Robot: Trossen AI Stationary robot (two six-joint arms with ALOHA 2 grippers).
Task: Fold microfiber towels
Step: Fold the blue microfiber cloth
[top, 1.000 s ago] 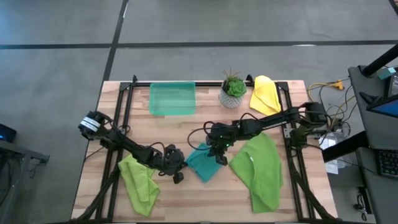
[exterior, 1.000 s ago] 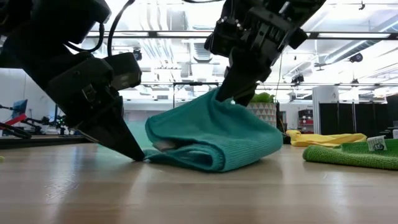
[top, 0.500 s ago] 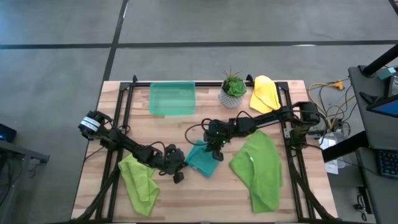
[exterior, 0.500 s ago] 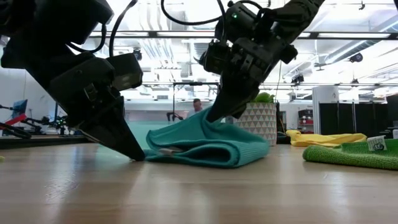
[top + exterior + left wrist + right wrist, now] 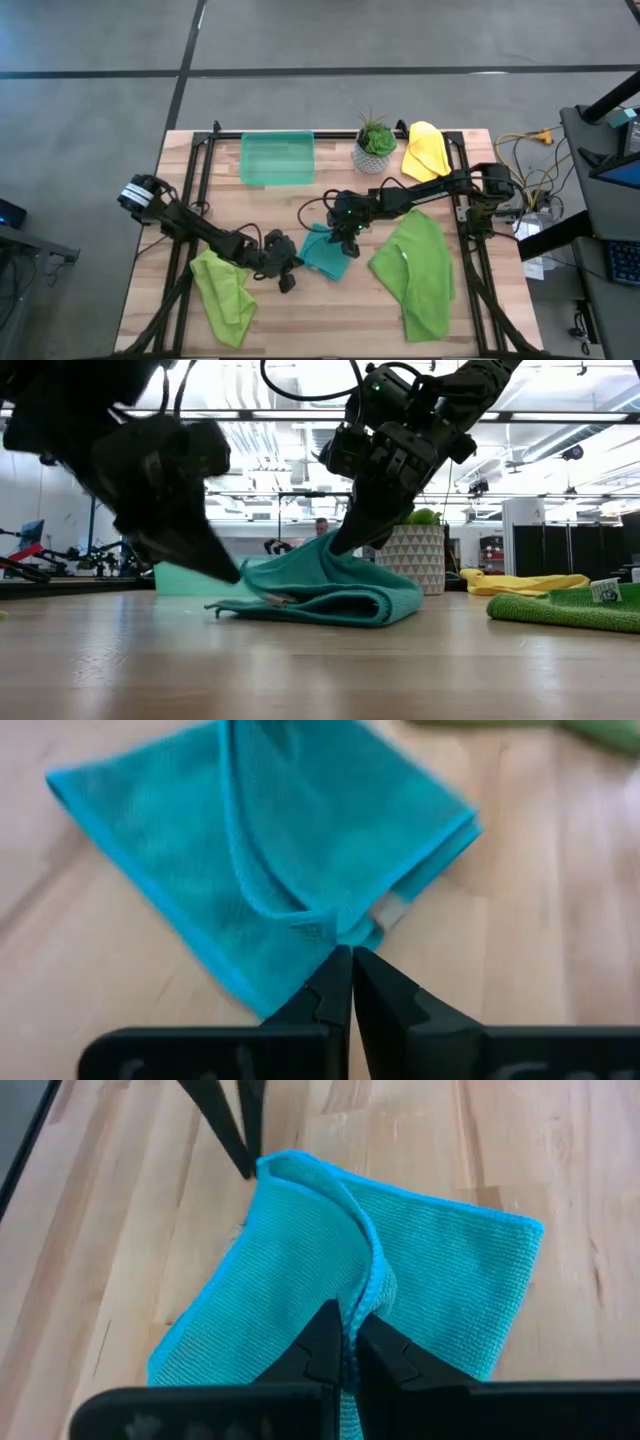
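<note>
The teal towel point(image 5: 326, 253) lies folded over on the table's middle, its lower layers flat on the wood. My right gripper point(image 5: 345, 233) is shut on a raised ridge of it. My left gripper point(image 5: 289, 266) is shut, its tips just above the table at the towel's left corner point(image 5: 345, 928). Whether it touches the cloth, I cannot tell. One lime green towel point(image 5: 225, 297) lies crumpled at the near left. The other point(image 5: 415, 270) lies spread at the near right. The yellow towel point(image 5: 425, 150) lies at the far right. My right gripper pinches a raised fold of the teal towel's upper layer point(image 5: 372, 1285) between its two fingers. It comes from above, slanting down toward the table's left. The held ridge point(image 5: 330, 545) stands up off the table, and the rest of the towel lies under it.
A see-through green tray point(image 5: 277, 158) and a small potted plant point(image 5: 375, 140) stand along the far edge. Bare wood lies in front of the teal towel, between the two lime green towels.
My right gripper has gone down and toward the table's far side with the teal towel's held fold, so the towel's hump has sunk flatter. My left gripper has risen off the table at the towel's left corner, and that edge stays flat on the wood.
</note>
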